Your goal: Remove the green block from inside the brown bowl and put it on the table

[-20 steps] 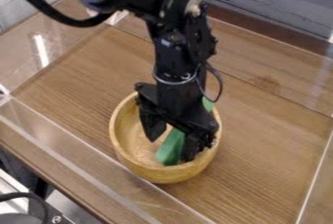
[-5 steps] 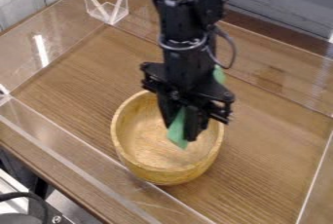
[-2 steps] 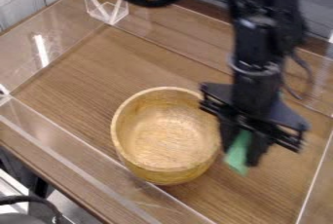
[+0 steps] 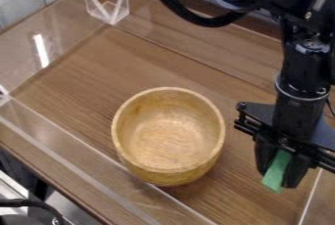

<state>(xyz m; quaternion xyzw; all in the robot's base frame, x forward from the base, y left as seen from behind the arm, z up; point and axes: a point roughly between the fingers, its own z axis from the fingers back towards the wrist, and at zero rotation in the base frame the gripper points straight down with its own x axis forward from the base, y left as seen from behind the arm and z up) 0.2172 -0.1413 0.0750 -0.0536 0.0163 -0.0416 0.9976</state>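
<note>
We observe the gripper [image 4: 279, 149] at the right, its jaws clenched on the green block [image 4: 276, 170], which is tilted, its lower end projecting below the fingers. Block is outside the bowl [image 4: 169, 136], to its right, over the table [image 4: 98, 84]. Contact with the tabletop: we cannot tell.

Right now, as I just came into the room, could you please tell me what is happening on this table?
A robot arm is taking the green block out of the brown bowl. Its black tool holds the block, and both are beside the bowl, near the edge of the wooden table. The bowl has nothing in it. The block is in the grip, so it is not released yet. From this view I cannot tell if its lower end touches the table.
</note>
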